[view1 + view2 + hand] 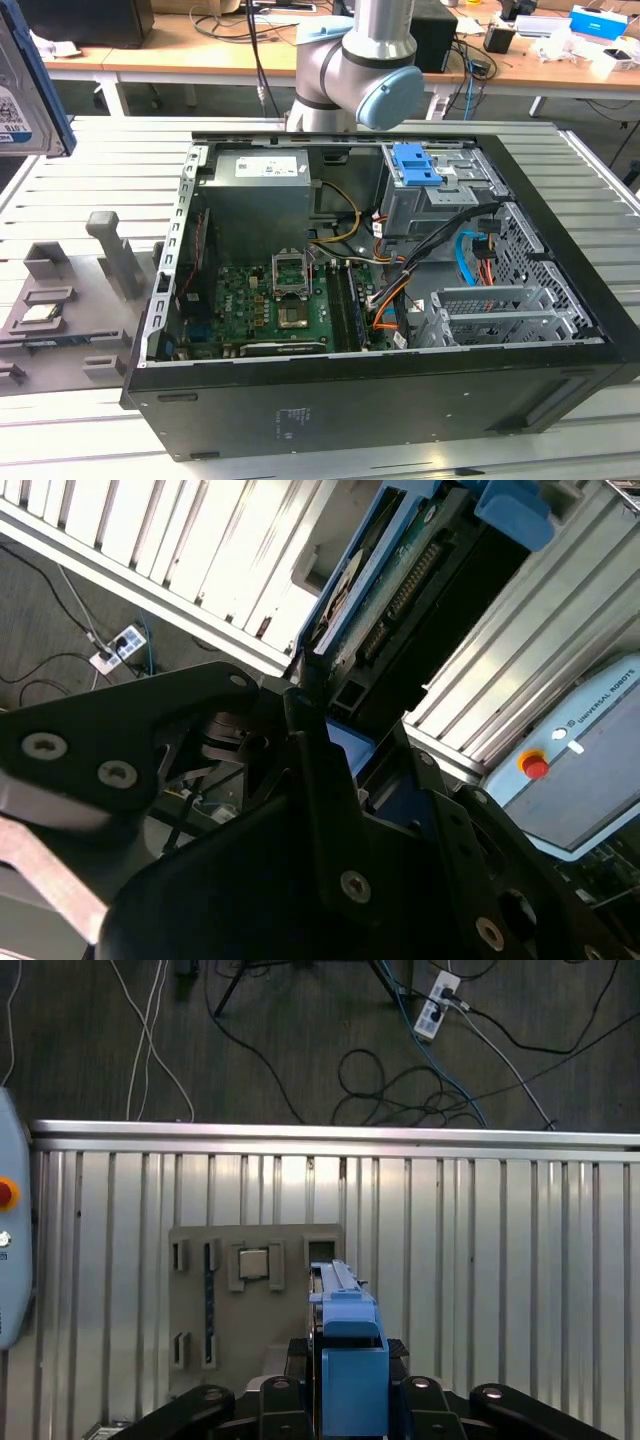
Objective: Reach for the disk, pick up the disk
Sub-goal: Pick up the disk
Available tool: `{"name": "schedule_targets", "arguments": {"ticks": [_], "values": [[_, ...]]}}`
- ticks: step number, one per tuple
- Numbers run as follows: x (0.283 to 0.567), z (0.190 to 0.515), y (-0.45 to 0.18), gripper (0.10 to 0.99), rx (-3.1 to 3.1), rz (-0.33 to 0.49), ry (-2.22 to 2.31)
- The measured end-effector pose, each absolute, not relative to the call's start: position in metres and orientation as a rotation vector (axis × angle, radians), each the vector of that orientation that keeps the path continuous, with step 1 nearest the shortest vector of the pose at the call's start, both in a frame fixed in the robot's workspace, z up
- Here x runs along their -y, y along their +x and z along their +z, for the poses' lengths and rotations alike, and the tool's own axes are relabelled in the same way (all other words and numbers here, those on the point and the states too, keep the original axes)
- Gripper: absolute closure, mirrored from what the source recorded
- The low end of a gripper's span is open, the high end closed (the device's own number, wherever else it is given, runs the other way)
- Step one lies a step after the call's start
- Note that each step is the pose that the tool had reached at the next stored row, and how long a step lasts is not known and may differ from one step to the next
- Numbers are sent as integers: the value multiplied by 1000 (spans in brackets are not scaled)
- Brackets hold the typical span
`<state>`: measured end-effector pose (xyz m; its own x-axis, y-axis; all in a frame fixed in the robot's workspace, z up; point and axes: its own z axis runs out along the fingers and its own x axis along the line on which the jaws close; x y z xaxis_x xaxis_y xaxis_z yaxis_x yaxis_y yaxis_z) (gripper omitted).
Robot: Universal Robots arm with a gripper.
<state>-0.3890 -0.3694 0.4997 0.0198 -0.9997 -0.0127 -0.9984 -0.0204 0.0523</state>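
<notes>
- The flat silver-grey metal disk [22, 90], with blue plastic rails and a white-and-blue label, is seen at the upper edge of the exterior view's left, lifted well clear of the table.
- In the first wrist view the disk [350, 1360] is seen edge-on, one blue rail facing the camera; in the second wrist view its green circuit-board side [400, 590] is shown.
- The disk is pinched by the black gripper [350, 1352], whose fingers [312, 742] are pressed against its two faces.
- Below the disk, a flat grey plastic fixture [290, 1240] with slots and upright posts is laid on the ribbed aluminium table [90, 170].
- A small square silver chip [252, 1263] is seated in one pocket of the fixture.
- An open black computer case [400, 410] is placed on the table towards the exterior view's right, well apart from the disk.
- A blue plastic latch [415, 165] is fixed to the case's drive cage.
- The grey robot arm [360, 60] is seen behind the case.
</notes>
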Motion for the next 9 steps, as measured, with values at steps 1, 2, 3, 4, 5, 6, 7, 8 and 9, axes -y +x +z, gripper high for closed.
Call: {"name": "schedule_targets", "arguments": {"ticks": [1, 2, 3, 4, 5, 6, 7, 8, 9], "values": [[369, 507, -389, 718, 2178, -71, 2223], [369, 522, -389, 718, 2178, -71, 2223], [369, 530, -389, 718, 2178, -71, 2223], [369, 538, -389, 718, 2178, -72, 2223], [369, 545, -389, 718, 2178, -72, 2223], [369, 546, -389, 718, 2178, -72, 2223], [369, 546, -388, 718, 2178, -72, 2223], [369, 546, -388, 718, 2178, -72, 2223], [369, 546, -387, 718, 2178, -72, 2223]]}}
